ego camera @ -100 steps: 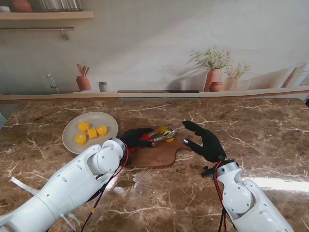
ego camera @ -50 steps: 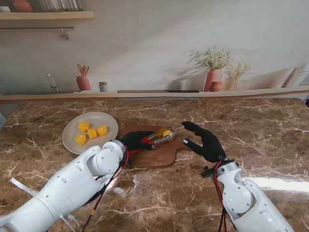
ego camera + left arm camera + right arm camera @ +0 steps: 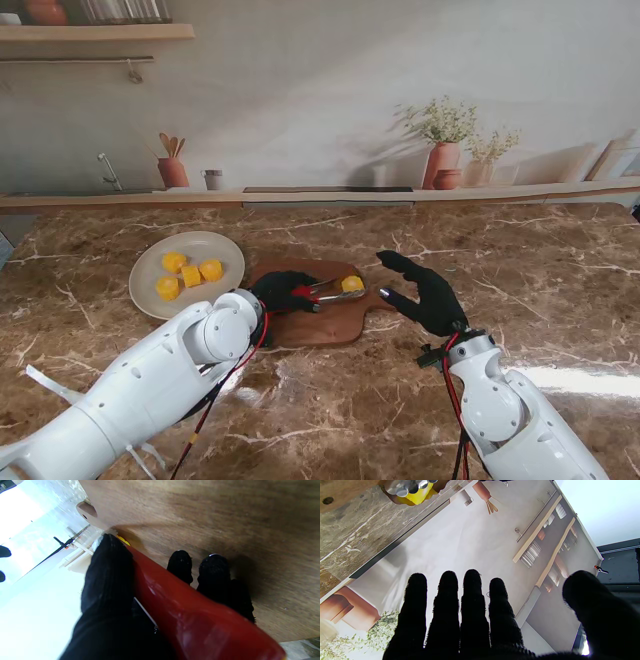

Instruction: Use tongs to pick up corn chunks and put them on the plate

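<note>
Since the frame half a second ago, my left hand [image 3: 280, 291] has drawn the metal tongs with red handles [image 3: 322, 292] slightly nearer to me and lower, over the brown wooden cutting board [image 3: 330, 322]. The tong tips now sit at one yellow corn chunk [image 3: 352, 284] on the board's far part; the second yellow piece seen beside the tips earlier is no longer distinguishable. My left fingers [image 3: 107, 580] are wrapped around the red handle, closed on the tongs. The right wrist view shows the tong tips touching the chunk; whether the chunk is lifted off the board cannot be determined.

My right hand [image 3: 425, 290] is unchanged: it hovers just right of the board, fingers [image 3: 472, 600] extended side by side, thumb apart, holding nothing.

Count: four yellow corn chunks [image 3: 187, 275] lie clustered on the round cream plate [image 3: 150, 262], left of the board on the brown marble bench [image 3: 560, 270]. One chunk is at the tongs. One pair of tongs, one board, one plate.
</note>
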### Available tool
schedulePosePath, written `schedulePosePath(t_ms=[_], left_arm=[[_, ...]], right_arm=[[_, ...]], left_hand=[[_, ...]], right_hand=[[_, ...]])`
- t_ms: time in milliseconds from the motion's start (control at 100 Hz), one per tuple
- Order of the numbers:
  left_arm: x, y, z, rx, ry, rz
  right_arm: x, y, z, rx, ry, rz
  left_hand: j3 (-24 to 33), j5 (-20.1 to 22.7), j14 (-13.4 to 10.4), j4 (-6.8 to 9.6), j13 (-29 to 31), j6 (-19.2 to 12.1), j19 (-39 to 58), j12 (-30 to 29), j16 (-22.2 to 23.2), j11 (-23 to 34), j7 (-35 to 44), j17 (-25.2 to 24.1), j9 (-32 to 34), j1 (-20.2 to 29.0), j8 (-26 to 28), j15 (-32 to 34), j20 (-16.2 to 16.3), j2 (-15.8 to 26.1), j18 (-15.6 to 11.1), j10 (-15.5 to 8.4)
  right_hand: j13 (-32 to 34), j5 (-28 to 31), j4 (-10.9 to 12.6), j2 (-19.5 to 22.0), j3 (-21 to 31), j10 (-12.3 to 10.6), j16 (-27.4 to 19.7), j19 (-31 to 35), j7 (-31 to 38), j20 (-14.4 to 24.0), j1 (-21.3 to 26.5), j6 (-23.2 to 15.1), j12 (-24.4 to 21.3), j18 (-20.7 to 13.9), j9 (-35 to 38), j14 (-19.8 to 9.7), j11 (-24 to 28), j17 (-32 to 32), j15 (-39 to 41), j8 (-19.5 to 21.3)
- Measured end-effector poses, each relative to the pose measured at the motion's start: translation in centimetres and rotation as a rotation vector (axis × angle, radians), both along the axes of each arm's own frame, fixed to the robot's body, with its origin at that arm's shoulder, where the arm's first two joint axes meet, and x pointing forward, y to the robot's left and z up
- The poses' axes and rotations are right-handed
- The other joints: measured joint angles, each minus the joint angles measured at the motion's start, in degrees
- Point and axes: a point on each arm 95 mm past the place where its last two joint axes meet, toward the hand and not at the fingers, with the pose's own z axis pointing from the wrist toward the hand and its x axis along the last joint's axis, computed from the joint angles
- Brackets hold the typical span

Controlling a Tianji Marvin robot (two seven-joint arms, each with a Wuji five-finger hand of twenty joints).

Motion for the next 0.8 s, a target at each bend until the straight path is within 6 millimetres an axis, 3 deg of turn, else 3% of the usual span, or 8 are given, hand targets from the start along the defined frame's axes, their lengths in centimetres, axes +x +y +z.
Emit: schedulePosePath(t_ms=[370, 570, 680, 800], left_arm=[[-0.5, 0.8, 0.0, -0.092, 0.001, 0.064], [-1.1, 1.7, 1.3, -0.140, -0.052, 0.110], [-1.8, 3.1, 3.0, -0.134, -0.109, 0.149], [-2.6, 6.1, 4.7, -0.102, -0.159, 0.232]], right_arm=[[0.0, 0.0, 0.0, 0.000, -0.001, 0.002], [0.0, 0.0, 0.0, -0.002, 0.001, 0.005], [0.0, 0.0, 0.0, -0.003, 0.002, 0.004], [0.0, 0.1, 0.0, -0.003, 0.002, 0.003]], left_hand=[[-0.61, 0.01, 0.01, 0.00, 0.00, 1.47, -0.09, 1.77, 0.90, 0.58, 2.10, -0.11, 0.01, 0.57, 9.41, 1.40, 0.02, -0.06, -0.05, 0.00], [-0.63, 0.01, 0.02, 0.00, 0.00, 1.50, -0.10, 1.81, 1.36, 0.65, 2.85, -0.11, 0.01, 0.58, 9.55, 1.49, 0.02, -0.06, -0.03, 0.00], [-0.66, 0.01, 0.02, 0.00, 0.00, 1.50, -0.10, 1.81, 1.38, 0.65, 3.48, -0.11, 0.01, 0.58, 9.57, 1.51, 0.02, -0.07, -0.03, -0.12], [-1.14, 0.01, 0.04, 0.00, 0.00, 1.50, -0.11, 1.81, 1.40, 0.66, 4.26, -0.10, 0.01, 0.59, 9.57, 1.51, 0.02, -0.07, -0.03, -0.35]], right_hand=[[0.00, 0.00, 0.00, 0.00, 0.00, -0.01, 0.00, 0.00, 0.00, 0.00, 0.00, -0.01, 0.01, 0.00, 0.00, 0.00, 0.00, 0.01, 0.01, 0.00], [0.00, 0.00, 0.00, 0.00, 0.00, -0.01, 0.01, 0.00, 0.00, 0.00, 0.00, -0.01, 0.01, 0.00, 0.00, 0.00, 0.00, 0.01, 0.00, 0.00], [0.00, 0.00, 0.00, 0.00, 0.00, -0.01, 0.01, 0.00, 0.00, 0.00, 0.00, -0.01, 0.01, 0.00, 0.00, 0.00, 0.00, 0.01, 0.01, 0.00], [0.00, 0.00, 0.00, 0.00, 0.00, -0.01, 0.02, 0.00, 0.00, 0.00, 0.00, -0.01, 0.01, 0.00, 0.00, 0.01, 0.00, 0.02, 0.00, 0.00]])
